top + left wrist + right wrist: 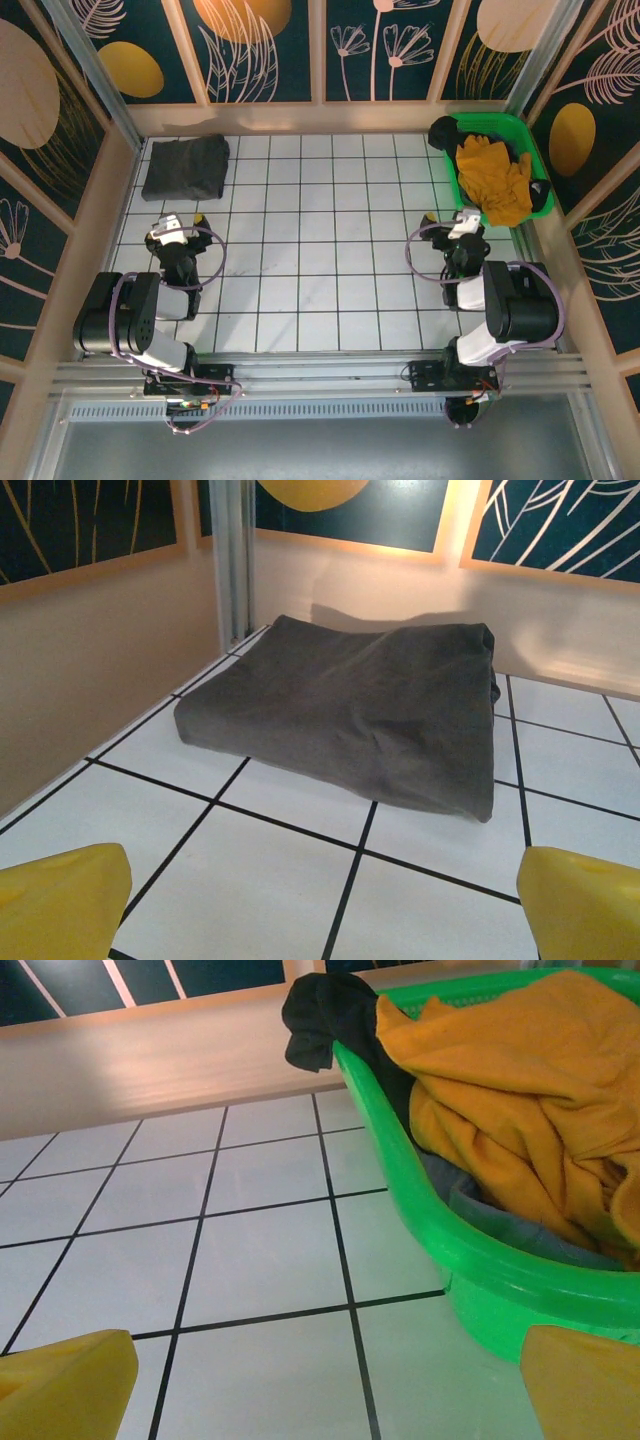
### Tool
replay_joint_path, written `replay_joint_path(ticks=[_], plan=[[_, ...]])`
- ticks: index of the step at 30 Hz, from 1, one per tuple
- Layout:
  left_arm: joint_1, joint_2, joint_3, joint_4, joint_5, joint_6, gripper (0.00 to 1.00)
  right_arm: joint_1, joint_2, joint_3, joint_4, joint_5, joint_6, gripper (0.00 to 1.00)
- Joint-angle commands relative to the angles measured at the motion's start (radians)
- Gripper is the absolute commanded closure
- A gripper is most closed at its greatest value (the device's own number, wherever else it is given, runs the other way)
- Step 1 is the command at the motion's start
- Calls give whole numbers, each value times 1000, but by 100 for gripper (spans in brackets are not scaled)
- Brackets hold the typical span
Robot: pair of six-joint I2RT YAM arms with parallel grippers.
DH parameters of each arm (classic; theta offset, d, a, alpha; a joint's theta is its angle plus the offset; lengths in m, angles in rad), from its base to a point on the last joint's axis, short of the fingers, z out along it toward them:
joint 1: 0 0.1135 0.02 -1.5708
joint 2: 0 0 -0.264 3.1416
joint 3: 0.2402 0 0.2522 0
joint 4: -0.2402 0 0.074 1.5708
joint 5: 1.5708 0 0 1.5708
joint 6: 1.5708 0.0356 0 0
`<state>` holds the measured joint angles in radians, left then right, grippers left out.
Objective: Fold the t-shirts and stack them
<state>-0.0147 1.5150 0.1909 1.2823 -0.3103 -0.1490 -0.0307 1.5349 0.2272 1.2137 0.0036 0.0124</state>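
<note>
Left gripper (320, 905) and right gripper (320, 1385) both gape empty, grey shirt (186, 167) folded far-left on desk (320, 285), so rt arm should clear the bin (400, 1195) rim & pinch the orange shirt (510, 1090) up high.

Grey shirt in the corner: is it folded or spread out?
Folded. The grey shirt lies as a compact, thick rectangle with no sleeves sticking out.

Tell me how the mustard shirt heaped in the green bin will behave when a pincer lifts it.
Probably floppy: the mustard shirt lies crumpled in deep folds, so it should sag and unfurl from the pinch. Likely light, since it looks like thin cloth. It rests on grey cloth inside the green bin, so it may drag some along.
</note>
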Motion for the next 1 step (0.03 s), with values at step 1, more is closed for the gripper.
replay_joint_path(ticks=[1], plan=[[2, 1, 15, 39, 10, 14, 1, -7, 4, 15, 17, -39, -3, 1]])
